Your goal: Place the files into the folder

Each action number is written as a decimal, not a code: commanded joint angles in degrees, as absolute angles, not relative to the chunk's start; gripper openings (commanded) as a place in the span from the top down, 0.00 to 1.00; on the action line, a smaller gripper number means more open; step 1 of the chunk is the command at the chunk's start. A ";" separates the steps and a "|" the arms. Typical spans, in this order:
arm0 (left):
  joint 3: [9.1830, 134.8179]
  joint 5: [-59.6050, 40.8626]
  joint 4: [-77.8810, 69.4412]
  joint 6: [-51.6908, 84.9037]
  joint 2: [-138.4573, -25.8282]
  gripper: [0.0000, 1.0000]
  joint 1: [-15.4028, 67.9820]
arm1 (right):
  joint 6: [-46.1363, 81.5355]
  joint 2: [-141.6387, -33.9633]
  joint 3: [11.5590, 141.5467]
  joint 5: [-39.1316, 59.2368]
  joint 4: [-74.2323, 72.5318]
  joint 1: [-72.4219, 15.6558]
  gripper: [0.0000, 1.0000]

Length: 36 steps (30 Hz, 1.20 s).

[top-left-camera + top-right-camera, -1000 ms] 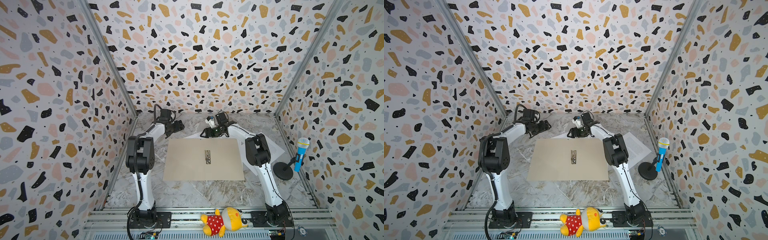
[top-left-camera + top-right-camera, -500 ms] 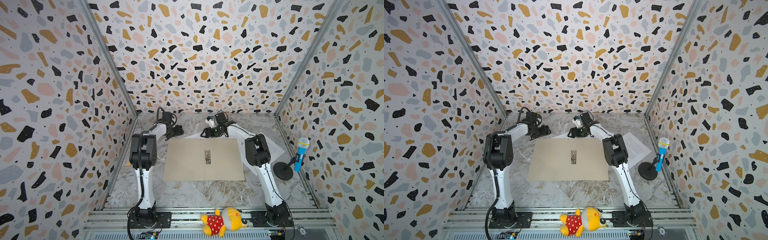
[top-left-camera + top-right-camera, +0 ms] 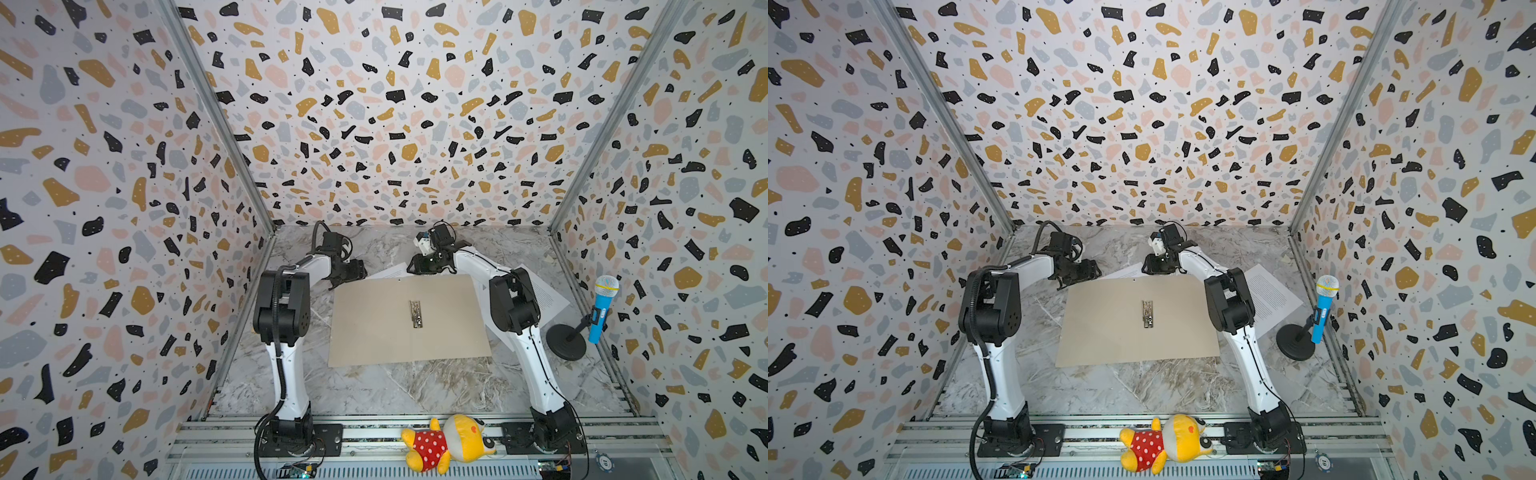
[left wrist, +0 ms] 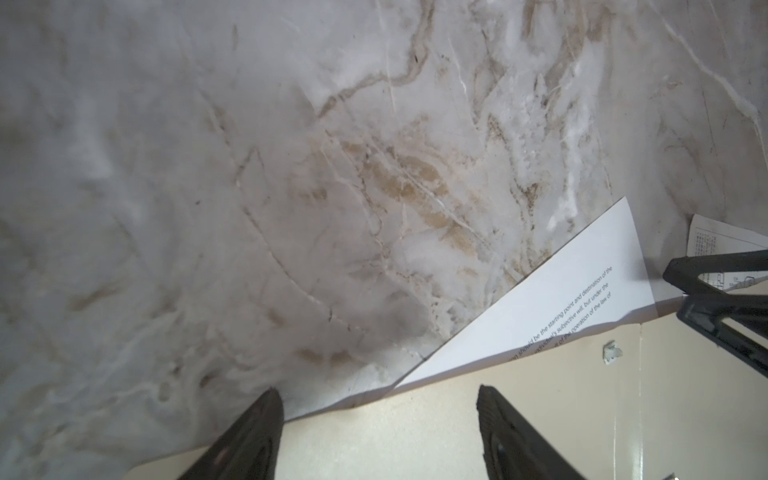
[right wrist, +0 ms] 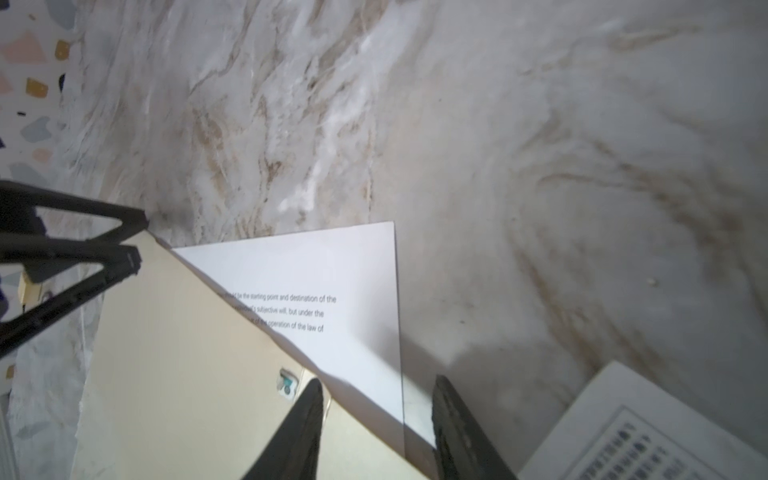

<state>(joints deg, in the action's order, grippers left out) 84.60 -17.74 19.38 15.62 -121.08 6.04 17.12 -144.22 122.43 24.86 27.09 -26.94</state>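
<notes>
The tan folder (image 3: 374, 328) (image 3: 1108, 328) lies open and flat mid-table, its silver clip (image 3: 417, 314) at the spine. One text sheet of the files (image 3: 390, 272) (image 4: 573, 286) (image 5: 332, 270) pokes out from under the folder's far edge. A second text sheet (image 3: 546, 297) lies to the right under the right arm. A third sheet with printed boxes (image 5: 623, 428) (image 4: 715, 237) lies beside the right gripper. My left gripper (image 3: 332, 285) (image 4: 378, 390) is open over the folder's far left corner. My right gripper (image 3: 412, 266) (image 5: 378, 378) is open, straddling the far edge where the sheet emerges.
A blue toy microphone (image 3: 602, 307) on a black round stand sits by the right wall. A yellow plush toy in a red dress (image 3: 449, 444) lies on the front rail. Patterned walls close in the marble table (image 3: 415, 386) on three sides.
The left gripper has come down to the folder's far left corner. The right gripper's jaws have narrowed around the folder's far edge; that arm has hardly moved.
</notes>
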 commanded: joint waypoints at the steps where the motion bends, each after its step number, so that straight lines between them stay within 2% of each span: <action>1: 82.64 -18.45 21.23 15.30 -120.32 0.24 6.06 | 13.84 -146.63 128.13 18.07 33.47 -28.46 0.58; 16: 78.98 -19.31 20.63 15.64 -117.30 0.25 6.06 | 5.97 -149.87 131.74 1.76 37.97 -32.66 0.56; 26: 77.13 -20.92 19.85 16.21 -115.62 0.25 6.06 | 3.94 -151.39 132.11 -2.25 38.93 -34.59 0.56; 30: 76.50 -21.40 19.82 16.17 -114.84 0.25 6.06 | 5.07 -153.14 134.41 -4.71 42.08 -34.30 0.62; 36: 73.57 -22.68 18.65 16.99 -112.82 0.25 6.06 | 7.59 -153.35 134.43 -4.90 43.21 -33.06 0.65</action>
